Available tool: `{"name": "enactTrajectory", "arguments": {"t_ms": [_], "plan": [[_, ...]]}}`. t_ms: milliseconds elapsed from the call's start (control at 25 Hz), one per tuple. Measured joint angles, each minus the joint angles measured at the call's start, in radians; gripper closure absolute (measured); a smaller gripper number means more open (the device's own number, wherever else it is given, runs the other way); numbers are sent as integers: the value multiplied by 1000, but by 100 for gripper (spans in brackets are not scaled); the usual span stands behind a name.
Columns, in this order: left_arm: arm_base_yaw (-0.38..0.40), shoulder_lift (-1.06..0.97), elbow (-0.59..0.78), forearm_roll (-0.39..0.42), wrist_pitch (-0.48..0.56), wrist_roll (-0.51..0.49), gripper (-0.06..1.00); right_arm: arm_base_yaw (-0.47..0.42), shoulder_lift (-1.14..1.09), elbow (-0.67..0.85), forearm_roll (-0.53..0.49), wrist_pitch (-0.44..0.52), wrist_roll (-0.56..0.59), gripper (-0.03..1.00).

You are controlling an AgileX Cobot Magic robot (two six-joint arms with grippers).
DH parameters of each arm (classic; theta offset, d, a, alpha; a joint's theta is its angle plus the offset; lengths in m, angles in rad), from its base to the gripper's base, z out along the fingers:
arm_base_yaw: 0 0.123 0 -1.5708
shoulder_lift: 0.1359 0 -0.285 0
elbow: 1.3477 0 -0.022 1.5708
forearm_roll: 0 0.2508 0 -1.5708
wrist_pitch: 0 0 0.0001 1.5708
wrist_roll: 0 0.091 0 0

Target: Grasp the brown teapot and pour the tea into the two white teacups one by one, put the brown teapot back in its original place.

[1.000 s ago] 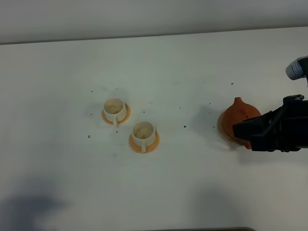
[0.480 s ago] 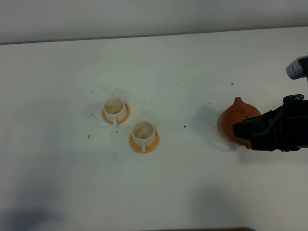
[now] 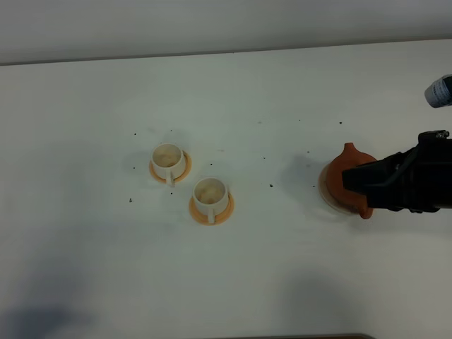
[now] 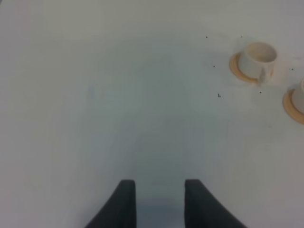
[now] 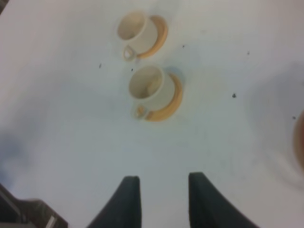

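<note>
The brown teapot stands at the right on the beige plate, whose rim shows on its left side. My right gripper hovers over the teapot's right half and hides it. In the right wrist view the right gripper is open and empty above bare table. The two white teacups sit on orange saucers left of centre, with pale contents; they also show in the right wrist view. My left gripper is open and empty over bare table, out of the high view.
White table with small dark specks. A white-and-black cylinder is at the far right edge. One cup and part of a second saucer show in the left wrist view. A tan curved edge borders the right wrist view.
My right arm has shifted slightly toward the table's far side over the teapot. The teapot and cups have not moved.
</note>
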State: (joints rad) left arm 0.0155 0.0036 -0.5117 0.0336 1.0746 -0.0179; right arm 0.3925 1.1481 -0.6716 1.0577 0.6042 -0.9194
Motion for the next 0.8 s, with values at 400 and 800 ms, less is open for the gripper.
{"name": "enactTrajectory", "arguments": {"t_ms": [400, 800], "plan": [[0, 0, 0, 0, 0, 2, 69, 4, 177, -360, -488, 153, 579, 73], [0, 0, 0, 1, 0, 2, 69, 135, 499, -630, -925, 437, 1028, 73]]}}
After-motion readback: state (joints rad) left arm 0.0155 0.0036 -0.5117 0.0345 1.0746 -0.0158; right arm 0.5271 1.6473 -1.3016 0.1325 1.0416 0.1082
